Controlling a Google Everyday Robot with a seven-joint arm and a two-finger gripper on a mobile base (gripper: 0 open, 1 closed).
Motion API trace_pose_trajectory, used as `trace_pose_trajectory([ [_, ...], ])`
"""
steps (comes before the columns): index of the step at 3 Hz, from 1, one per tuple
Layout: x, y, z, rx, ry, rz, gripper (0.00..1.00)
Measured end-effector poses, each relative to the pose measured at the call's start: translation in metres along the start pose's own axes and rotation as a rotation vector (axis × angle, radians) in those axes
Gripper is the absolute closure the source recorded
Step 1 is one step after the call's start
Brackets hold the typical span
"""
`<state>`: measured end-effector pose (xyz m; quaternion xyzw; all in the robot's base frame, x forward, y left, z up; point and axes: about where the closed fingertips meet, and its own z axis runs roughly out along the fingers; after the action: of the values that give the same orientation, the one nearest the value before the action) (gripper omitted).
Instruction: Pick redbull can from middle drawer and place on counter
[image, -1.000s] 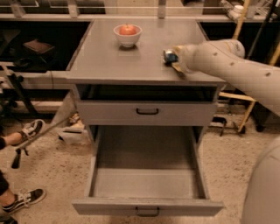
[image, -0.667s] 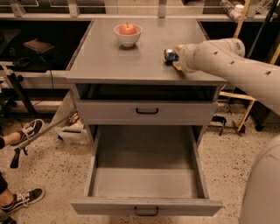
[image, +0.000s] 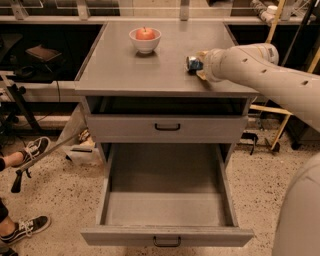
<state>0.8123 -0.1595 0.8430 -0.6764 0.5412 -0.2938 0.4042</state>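
The redbull can (image: 192, 63), blue and silver, sits at the right side of the grey counter (image: 130, 70), its end facing left. My gripper (image: 201, 65) is at the can, reaching in from the right on the cream arm (image: 260, 70); the wrist hides most of it and the rest of the can. The middle drawer (image: 165, 207) is pulled fully open below, its flat grey floor bare, with the black handle (image: 166, 243) on its low front panel.
A white bowl (image: 145, 41) holding a red apple (image: 145, 33) stands at the counter's back centre. The taller drawer front (image: 167, 127) above the open drawer is shut. A person's sneakers (image: 30, 150) and a stick are at the left.
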Motion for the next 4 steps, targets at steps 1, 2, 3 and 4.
trace_pose_trajectory([
  [1,0.0,0.0,0.0,0.0,0.0,0.0,0.12],
  [2,0.0,0.0,0.0,0.0,0.0,0.0,0.0],
  [3,0.0,-0.006,-0.004,0.0,0.0,0.0,0.0],
  [4,-0.001,-0.014,-0.008,0.0,0.0,0.0,0.0],
])
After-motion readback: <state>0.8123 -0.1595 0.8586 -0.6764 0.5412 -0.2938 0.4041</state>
